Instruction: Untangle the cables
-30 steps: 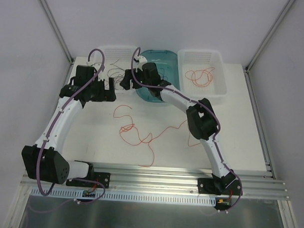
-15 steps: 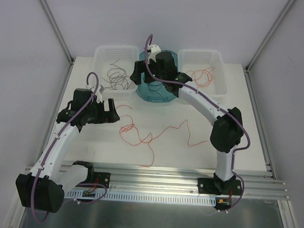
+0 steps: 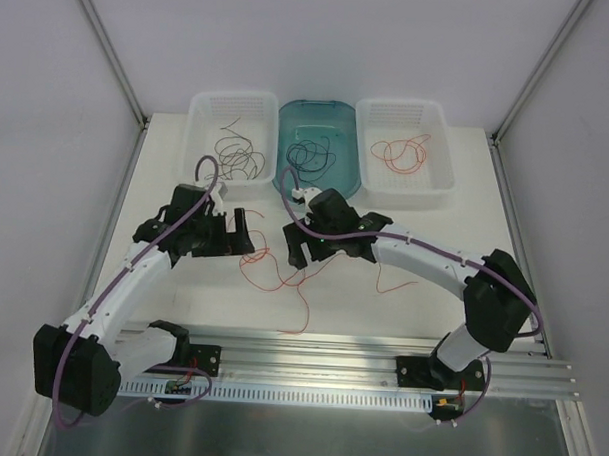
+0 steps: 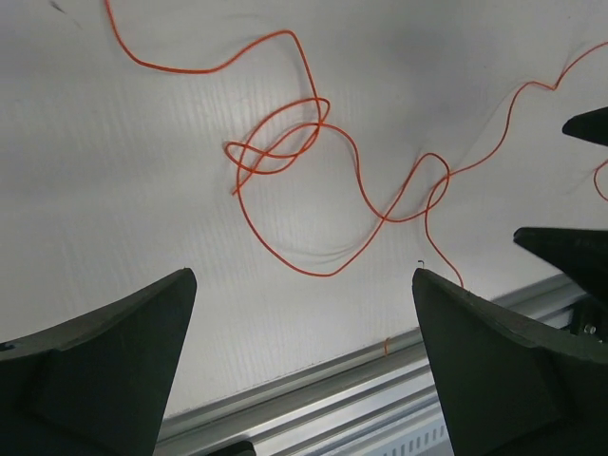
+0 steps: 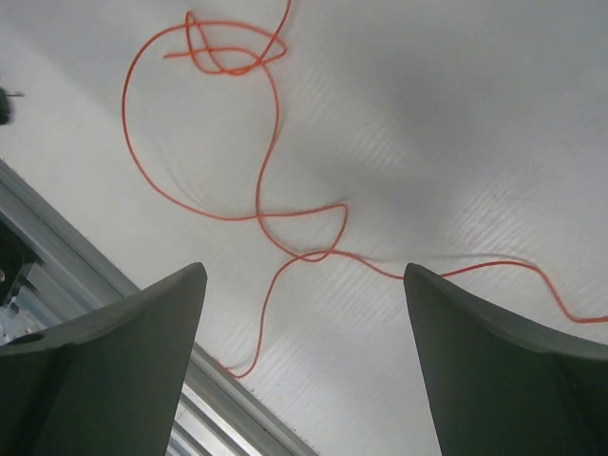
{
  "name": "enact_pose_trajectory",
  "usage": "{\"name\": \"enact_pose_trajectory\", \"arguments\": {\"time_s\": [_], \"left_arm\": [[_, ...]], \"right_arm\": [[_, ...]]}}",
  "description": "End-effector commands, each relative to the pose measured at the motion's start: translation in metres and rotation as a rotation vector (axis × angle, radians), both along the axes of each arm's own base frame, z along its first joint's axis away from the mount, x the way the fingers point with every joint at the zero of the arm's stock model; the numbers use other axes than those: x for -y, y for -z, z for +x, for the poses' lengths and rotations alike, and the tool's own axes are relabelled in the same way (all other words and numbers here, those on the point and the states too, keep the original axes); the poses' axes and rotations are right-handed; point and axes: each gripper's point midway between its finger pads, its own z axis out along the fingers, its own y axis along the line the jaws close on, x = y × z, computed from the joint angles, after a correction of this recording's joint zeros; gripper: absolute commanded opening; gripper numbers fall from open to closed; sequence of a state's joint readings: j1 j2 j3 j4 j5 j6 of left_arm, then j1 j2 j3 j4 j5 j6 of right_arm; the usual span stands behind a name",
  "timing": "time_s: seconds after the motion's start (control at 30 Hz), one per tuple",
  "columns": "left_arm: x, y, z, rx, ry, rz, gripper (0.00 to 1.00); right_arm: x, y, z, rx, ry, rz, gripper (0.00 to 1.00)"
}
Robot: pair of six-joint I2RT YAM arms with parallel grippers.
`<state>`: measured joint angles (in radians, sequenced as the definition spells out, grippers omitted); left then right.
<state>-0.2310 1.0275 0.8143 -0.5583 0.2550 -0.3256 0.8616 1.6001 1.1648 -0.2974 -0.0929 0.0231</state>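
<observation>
Cables (image 4: 275, 147) of red-orange wire lie loose on the table (image 3: 434, 243), right under both pairs of jaws. The left gripper (image 4: 304, 275) stands wide open with nothing between its fingers. Its wrist view looks down on a small knot of loops in the upper middle of the frame, with a longer curl running off to the right. The right gripper (image 5: 305, 269) is just as wide and just as empty. In its wrist view the same knot sits at upper left and a crossing of strands near the centre. In the top view the two grippers hover close together over this tangle, left of centre.

Judging by the containers along the upper edge of that view, much of the sorting looks done. The left basket (image 3: 202, 104) holds dark brown cables, the teal bin (image 3: 314, 105) holds black-blue ones, and the right basket (image 3: 443, 123) holds red-orange ones. What is left appears to be the red-orange tangle alone. It has not been gripped and its knot is not yet pulled apart.

Counted: two grippers, three containers and one tangle on the table. That tangle seems to be at least two strands crossing, but the exact number cannot be told. Each container holds a few strands, too thin and overlapped to count.
</observation>
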Motion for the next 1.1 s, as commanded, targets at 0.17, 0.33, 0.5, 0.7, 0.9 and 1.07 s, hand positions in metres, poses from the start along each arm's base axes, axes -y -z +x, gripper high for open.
{"name": "enact_pose_trajectory", "arguments": {"time_s": [0.17,0.33,0.5,0.7,0.9,1.07], "left_arm": [[0.019,0.050,-0.005,-0.082,-0.100,0.029,0.94],[0.024,0.068,0.000,-0.112,-0.162,0.007,0.91],[0.030,0.089,0.001,-0.164,-0.159,0.036,0.86],[0.040,0.106,-0.002,-0.203,-0.144,0.048,0.62],[0.041,0.110,0.000,-0.206,-0.143,0.056,0.40],[0.038,0.107,-0.001,-0.187,-0.139,0.063,0.03]], "right_arm": [[-0.001,0.033,-0.061,-0.071,-0.039,-0.127,0.87],[0.010,0.051,-0.071,-0.108,0.031,-0.183,0.83],[0.009,0.066,-0.090,-0.162,0.002,-0.204,0.77],[0.014,0.081,-0.103,-0.190,-0.014,-0.243,0.60],[0.029,0.082,-0.101,-0.160,0.015,-0.282,0.52],[0.045,0.054,-0.081,-0.082,0.106,-0.252,0.60]]}}
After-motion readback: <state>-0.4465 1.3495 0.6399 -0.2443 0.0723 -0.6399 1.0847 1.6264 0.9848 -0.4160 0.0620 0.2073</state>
